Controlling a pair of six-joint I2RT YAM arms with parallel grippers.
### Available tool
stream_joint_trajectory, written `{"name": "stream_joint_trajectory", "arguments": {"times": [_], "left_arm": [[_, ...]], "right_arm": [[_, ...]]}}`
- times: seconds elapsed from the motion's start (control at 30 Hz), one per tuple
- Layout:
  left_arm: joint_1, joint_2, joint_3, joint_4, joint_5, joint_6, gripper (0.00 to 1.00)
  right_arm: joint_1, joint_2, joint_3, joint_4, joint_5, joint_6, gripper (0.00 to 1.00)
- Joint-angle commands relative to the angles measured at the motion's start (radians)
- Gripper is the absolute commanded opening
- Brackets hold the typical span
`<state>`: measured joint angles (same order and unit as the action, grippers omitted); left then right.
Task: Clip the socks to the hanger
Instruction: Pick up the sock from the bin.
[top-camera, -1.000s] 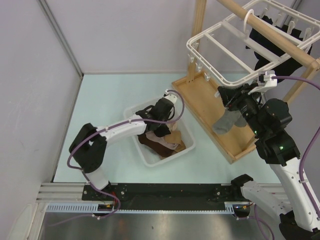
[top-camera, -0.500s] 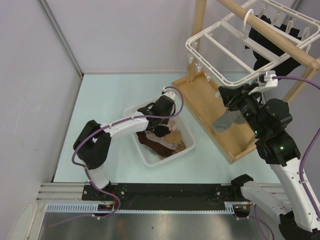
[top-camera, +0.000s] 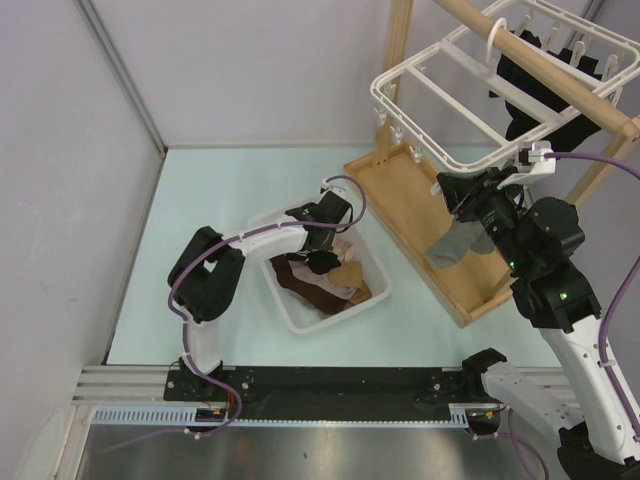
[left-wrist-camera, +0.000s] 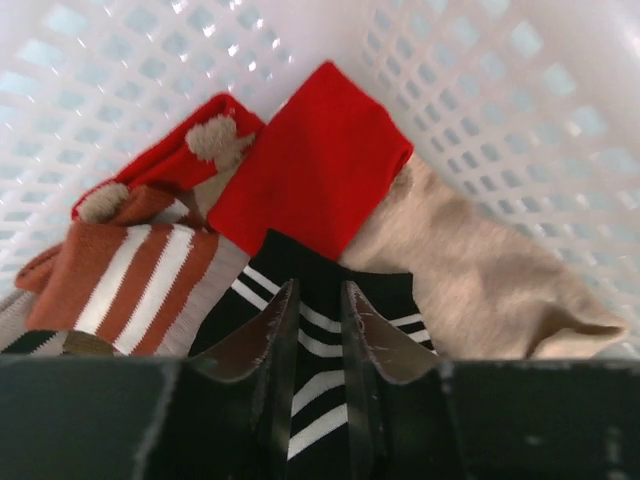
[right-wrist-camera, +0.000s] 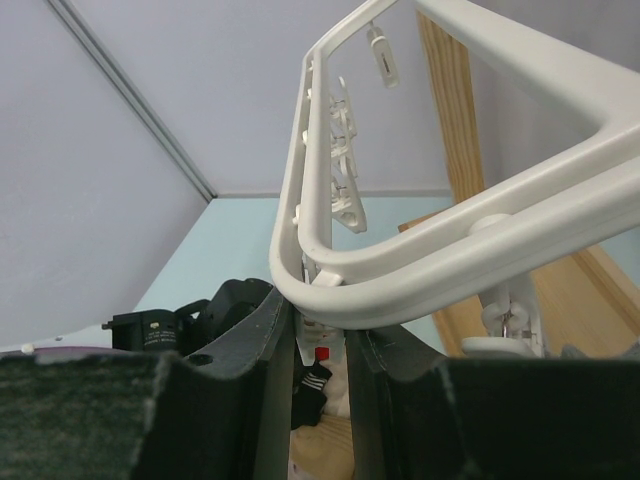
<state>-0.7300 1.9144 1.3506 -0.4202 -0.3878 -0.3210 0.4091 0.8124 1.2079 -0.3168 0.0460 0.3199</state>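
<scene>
Hanger (right-wrist-camera: 540, 190) hangs from wooden pole (top-camera: 540, 60) over surface (top-camera: 220, 200), black socks (top-camera: 520, 85) clipped at far end. Grey sock (top-camera: 455, 243) dangles just under right hand (right-wrist-camera: 320, 320), fingers close together against hanger's near rail; grip unclear. Left hand (left-wrist-camera: 318, 300) down in white basket (left-wrist-camera: 500, 100), fingers close together on black striped sock (left-wrist-camera: 300, 262), clamp unclear; red sock (left-wrist-camera: 310, 170), beige sock (left-wrist-camera: 470, 270) beside.

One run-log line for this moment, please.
left gripper in basket, narrowly open over black-and-white striped sock | right gripper at hanger rim, grip unclear | grey sock hanging beneath
</scene>
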Motion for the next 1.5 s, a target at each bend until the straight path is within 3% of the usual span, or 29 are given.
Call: {"name": "stream_joint_trajectory", "arguments": {"times": [0.0,0.23,0.43,0.7,0.77,0.9,1.07,1.47], "left_arm": [[0.004,0.000,0.039,-0.042,0.012,-0.029,0.26],[0.003,-0.107,0.004,-0.008,0.041,0.014,0.03],[-0.003,-0.311,-0.099,0.125,0.044,0.109,0.00],[-0.009,-0.548,-0.234,0.349,0.153,0.259,0.00],[-0.014,-0.599,-0.258,0.388,0.210,0.281,0.00],[-0.029,-0.687,-0.343,0.622,0.375,0.371,0.00],[-0.058,-0.687,-0.337,0.744,0.567,0.366,0.00],[-0.158,-0.523,-0.193,1.001,0.688,0.232,0.00]], "right_arm": [[-0.009,0.005,0.009,-0.008,0.029,-0.019,0.13],[-0.010,0.004,0.009,-0.007,0.028,-0.019,0.12],[-0.010,0.004,0.009,-0.004,0.026,-0.018,0.12],[-0.012,0.008,0.009,0.004,0.015,-0.016,0.12],[-0.012,0.007,0.009,0.005,0.012,-0.016,0.12],[-0.012,0.008,0.009,0.015,-0.001,-0.012,0.12],[-0.012,0.010,0.009,0.024,-0.018,-0.010,0.12],[-0.012,0.010,0.009,0.050,-0.112,-0.027,0.13]]}}
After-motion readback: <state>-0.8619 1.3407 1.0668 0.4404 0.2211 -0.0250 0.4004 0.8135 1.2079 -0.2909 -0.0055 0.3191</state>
